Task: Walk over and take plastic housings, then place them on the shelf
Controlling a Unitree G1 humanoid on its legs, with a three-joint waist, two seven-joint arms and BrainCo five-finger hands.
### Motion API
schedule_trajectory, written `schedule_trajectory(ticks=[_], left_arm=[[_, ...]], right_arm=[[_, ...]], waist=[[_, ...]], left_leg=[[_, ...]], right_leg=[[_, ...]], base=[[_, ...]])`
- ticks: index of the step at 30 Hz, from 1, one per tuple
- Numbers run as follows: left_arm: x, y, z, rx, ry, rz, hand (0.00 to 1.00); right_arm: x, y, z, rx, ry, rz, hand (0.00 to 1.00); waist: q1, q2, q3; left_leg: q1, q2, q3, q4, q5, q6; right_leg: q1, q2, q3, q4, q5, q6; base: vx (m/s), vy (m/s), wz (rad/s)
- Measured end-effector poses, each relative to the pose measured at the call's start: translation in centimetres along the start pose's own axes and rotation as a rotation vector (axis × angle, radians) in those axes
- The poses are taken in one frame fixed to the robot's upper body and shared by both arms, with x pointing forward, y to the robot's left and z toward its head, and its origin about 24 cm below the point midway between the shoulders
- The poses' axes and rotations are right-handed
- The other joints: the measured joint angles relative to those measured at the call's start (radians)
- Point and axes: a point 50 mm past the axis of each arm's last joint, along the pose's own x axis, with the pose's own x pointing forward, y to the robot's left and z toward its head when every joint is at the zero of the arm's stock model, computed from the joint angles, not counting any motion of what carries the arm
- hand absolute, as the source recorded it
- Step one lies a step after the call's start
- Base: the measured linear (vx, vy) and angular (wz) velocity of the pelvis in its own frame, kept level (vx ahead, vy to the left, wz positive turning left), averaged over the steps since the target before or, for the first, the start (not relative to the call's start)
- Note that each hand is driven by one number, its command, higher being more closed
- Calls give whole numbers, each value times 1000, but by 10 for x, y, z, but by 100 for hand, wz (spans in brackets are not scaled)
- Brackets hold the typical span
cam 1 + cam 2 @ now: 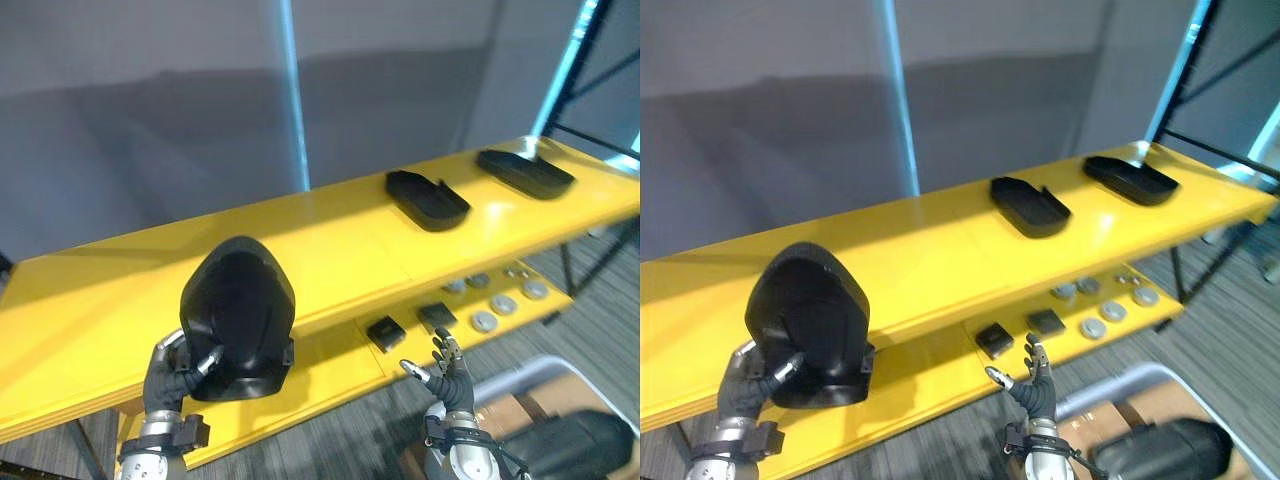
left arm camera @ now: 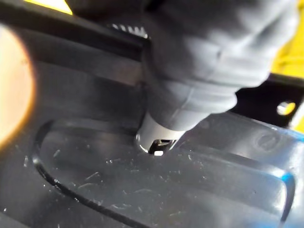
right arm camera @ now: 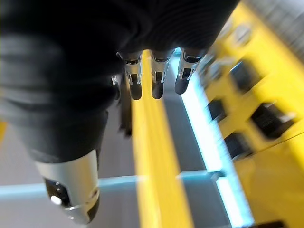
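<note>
My left hand (image 1: 172,378) (image 1: 750,385) grips a large black plastic housing (image 1: 238,315) (image 1: 812,322) from below, thumb across its face, and holds it upright just over the near edge of the yellow top shelf (image 1: 330,240). The left wrist view looks close onto the housing's scratched black surface (image 2: 142,190) with the thumb (image 2: 161,137) pressed on it. Two more black housings (image 1: 427,199) (image 1: 524,172) lie flat on the shelf to the right. My right hand (image 1: 449,380) (image 1: 1032,388) hangs low at the right with relaxed fingers (image 3: 156,78), holding nothing, in front of the lower shelf.
The lower yellow shelf (image 1: 330,370) carries small black blocks (image 1: 386,332) and several grey round discs (image 1: 500,300). A grey bin with dark parts (image 1: 560,430) stands on the floor at lower right. A black rack frame (image 1: 600,90) rises at the far right.
</note>
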Motion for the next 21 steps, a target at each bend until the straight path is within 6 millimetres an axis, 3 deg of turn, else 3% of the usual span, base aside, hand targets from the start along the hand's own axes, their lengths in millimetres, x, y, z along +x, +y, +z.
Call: schedule_trajectory(ticks=[2, 4, 6, 9, 10, 11, 12, 13, 14, 15, 19, 21], left_arm=[[7, -4, 3, -31, -27, -7, 100], [8, -8, 2, -51, -26, -14, 100], [3, -10, 2, -76, -16, -18, 100], [-3, -16, -1, -160, -7, -38, 100], [-3, -18, -2, -180, -1, -48, 100], [0, -23, -3, -216, 5, -87, 100], [3, -28, -1, -240, -5, -127, 100], [6, -32, 1, -268, -15, -153, 100], [9, -37, 3, -317, -26, -171, 100], [12, -42, 1, -389, -20, -175, 100], [21, -52, 2, -492, -14, -178, 100], [25, -51, -1, -503, 2, -145, 100]], right_arm=[[2, -2, 4, -5, -23, 13, 0], [2, -3, 8, -4, -37, 26, 0], [5, -3, 11, -5, -50, 35, 0], [11, -4, 13, -19, -57, 45, 0], [13, -4, 15, -21, -64, 45, 0], [16, -6, 16, -16, -72, 28, 0], [20, -9, 19, -12, -87, 1, 0], [25, -14, 22, -20, -102, -23, 0], [30, -18, 26, -27, -119, -43, 0], [31, -20, 26, -34, -120, -55, 0], [29, -25, 30, -21, -135, -86, 0], [29, -23, 32, -17, -150, -77, 0]], waist=[[-11, -2, 0], [-29, -5, -1], [-34, -19, -10], [-32, 0, -18], [-35, -5, -15], [-27, -36, 1], [-21, -48, 9], [-24, -35, 12], [-30, -18, 18], [-39, -18, 19], [-63, -26, 29], [-65, -39, 43]], left_leg=[[24, -14, -55, -15, 0, 0], [67, -30, -124, -41, 0, 0], [105, -42, -162, -52, -16, -27], [83, -21, -109, 4, -41, -80], [63, -23, -78, 54, -47, -102], [21, -16, 12, 127, -102, -88], [3, 9, 63, 97, -128, -57], [3, 60, 83, -1, -107, -89], [23, 120, 152, -104, 40, -133], [34, 114, 157, -121, 50, -119], [37, 98, 198, -107, 33, -122], [-2, 107, 200, 41, -22, -129]], right_leg=[[-57, 38, 50, -69, 7, -1], [-76, 62, 77, -147, 60, -35], [-51, 72, 32, -290, 244, -69], [50, 86, -30, -454, 324, -66], [76, 76, -38, -483, 334, -66], [115, 42, -32, -516, 339, -65], [119, 26, -19, -520, 339, -65], [118, 29, -23, -518, 339, -65], [122, 46, -18, -516, 330, -50], [116, 41, -17, -518, 332, -45], [99, 28, 36, -519, 331, -44], [99, 22, 96, -518, 321, -29]], base=[[298, 16, 108], [273, -24, 112], [326, -57, 107], [362, -32, 78], [239, 12, 65], [109, 8, 43], [84, 2, 36], [91, 52, 14], [76, 125, -1], [72, 152, -8], [65, 101, -36], [19, 37, -80]])
